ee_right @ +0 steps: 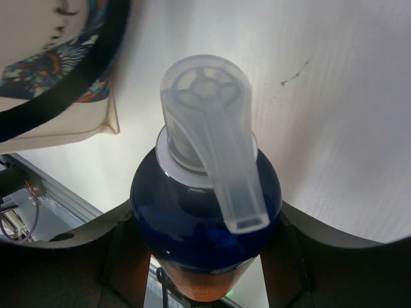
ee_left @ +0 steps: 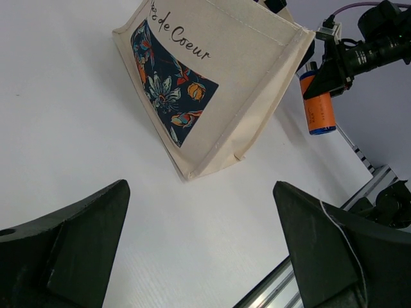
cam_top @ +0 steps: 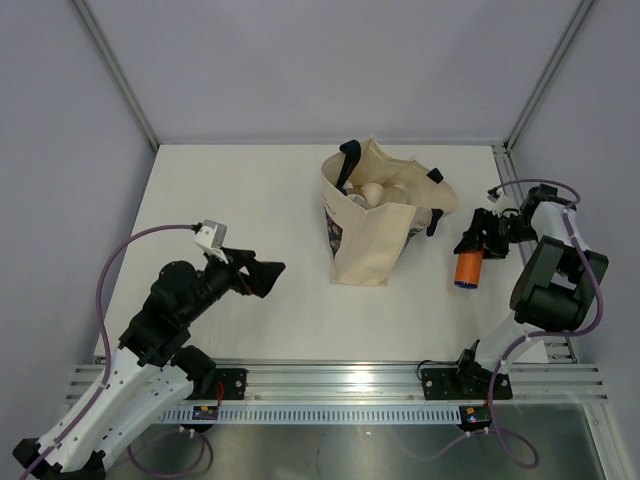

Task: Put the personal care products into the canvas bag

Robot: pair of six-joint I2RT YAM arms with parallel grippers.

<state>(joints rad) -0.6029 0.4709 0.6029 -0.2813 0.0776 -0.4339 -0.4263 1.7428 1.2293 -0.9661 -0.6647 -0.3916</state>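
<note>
The canvas bag [cam_top: 372, 232] stands open in the middle of the table, and several pale bottles [cam_top: 374, 192] show inside its mouth. Its printed side faces the left wrist view [ee_left: 212, 70]. My right gripper [cam_top: 482, 240] is shut on the orange bottle [cam_top: 467, 268], just right of the bag. In the right wrist view the bottle's dark blue top [ee_right: 205, 218] and clear pump cap sit between my fingers [ee_right: 128, 256]. The bottle also shows in the left wrist view [ee_left: 318, 106]. My left gripper [cam_top: 262, 275] is open and empty, left of the bag, over bare table [ee_left: 202, 244].
One of the bag's navy handles [cam_top: 437, 215] hangs over its rim on the right side, the other is at the left. An aluminium rail [cam_top: 330, 380] runs along the table's near edge. Grey walls close in the back and both sides.
</note>
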